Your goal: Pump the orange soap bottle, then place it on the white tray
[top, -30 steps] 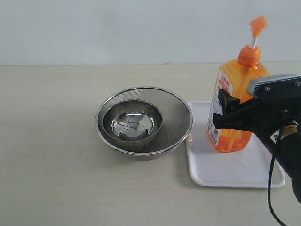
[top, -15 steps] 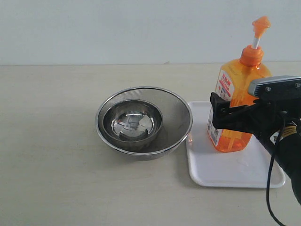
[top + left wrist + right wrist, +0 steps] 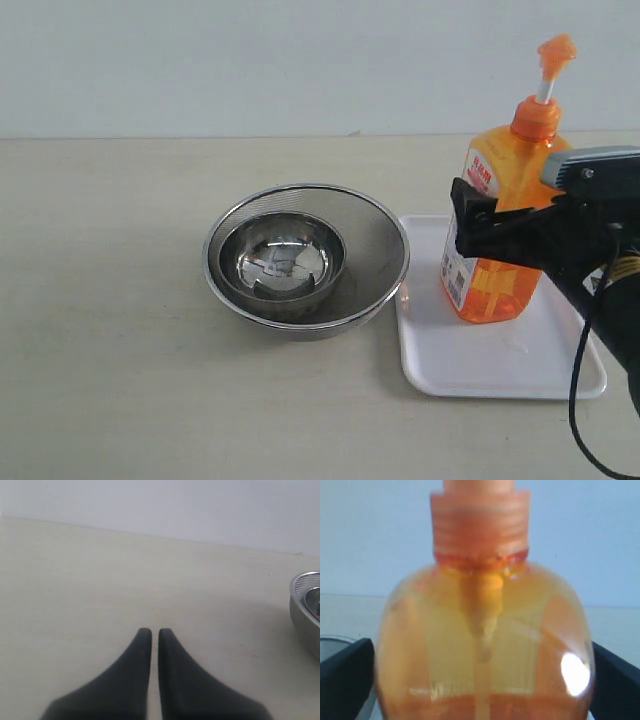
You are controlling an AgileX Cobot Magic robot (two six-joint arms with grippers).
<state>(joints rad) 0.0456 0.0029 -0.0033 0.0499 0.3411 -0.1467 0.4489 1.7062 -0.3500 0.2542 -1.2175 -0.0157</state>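
**Right arm.** Your right gripper (image 3: 478, 222) reaches in level on a black, boxy arm with a cable hanging beneath. Its fingers are spread wide, one on each flank of the orange soap bottle (image 3: 497, 290) at belly height. The bottle stands upright between them on the white tray (image 3: 500, 372), which lies below the fingers.

**Left arm.** Your left gripper (image 3: 151, 636) shows only in its wrist view. It points across the pale table (image 3: 75, 580) with its fingers pressed together, a thin slit between them, holding nothing.

**Hard to read.**
- The right wrist view puts a dark finger (image 3: 345, 680) at each edge of the bottle wall (contact or a hair's gap, too blurred to tell).
- From the exterior view, the far finger is hidden behind the bottle and the near finger covers part of the label.
- Ahead of the left fingertips and off to one side, the frame edge cuts off the mesh bowl (image 3: 306, 605).

**Materials.**
- The bottle is translucent orange plastic with the dip tube visible inside. It has a ribbed collar, and a white stem and orange pump head stand above the fingers.
- The tray is smooth, with rounded corners and a low rim.
- Beyond the right fingertips, the mesh bowl holds a smaller polished bowl (image 3: 283, 262).
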